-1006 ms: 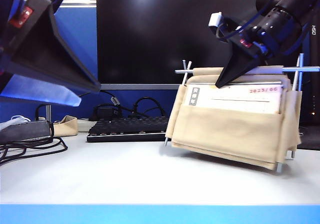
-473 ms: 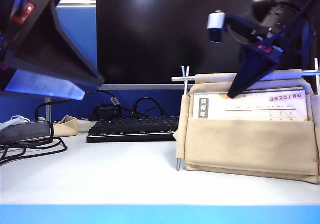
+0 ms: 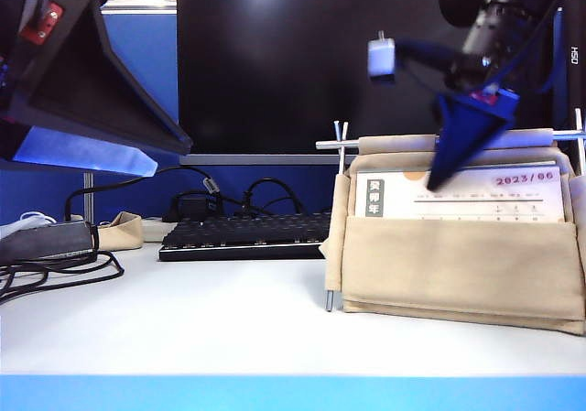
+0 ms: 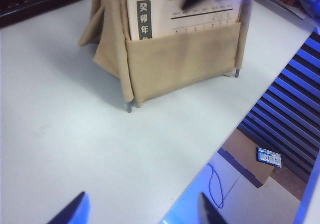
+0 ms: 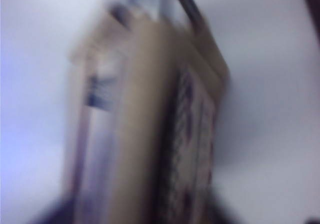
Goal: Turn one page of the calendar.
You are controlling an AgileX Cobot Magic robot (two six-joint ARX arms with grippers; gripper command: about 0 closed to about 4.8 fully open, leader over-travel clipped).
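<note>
A: The left gripper (image 4: pixel 139 215) hangs high over the table (image 3: pixel 229 319), well away from the work. Its two fingertips stand wide apart with nothing between them.

B: And the right gripper (image 3: pixel 444 173)?

A: It is at the top edge of the calendar (image 3: pixel 458 264), pointing down in front of the upper part of the foremost sheet (image 3: pixel 485 196). It is smeared in every view, but its jaws are parted; I cannot tell whether they are moving.

B: Where does the calendar stand?

A: On the table, to the right in the exterior view, in front of the black monitor (image 3: pixel 293 63) and just right of the keyboard (image 3: pixel 240 237).

B: What is in it?

A: The beige fabric pocket (image 4: pixel 182 54) holds white sheets standing upright, their tops rising above its edge. The foremost one reads "2023/06" in red and has a dark vertical banner on one side.

B: And the page marked "2023/05"?

A: I cannot make it out. The right wrist view shows a dark-patterned sheet inside the fabric, too blurred to read.
</note>
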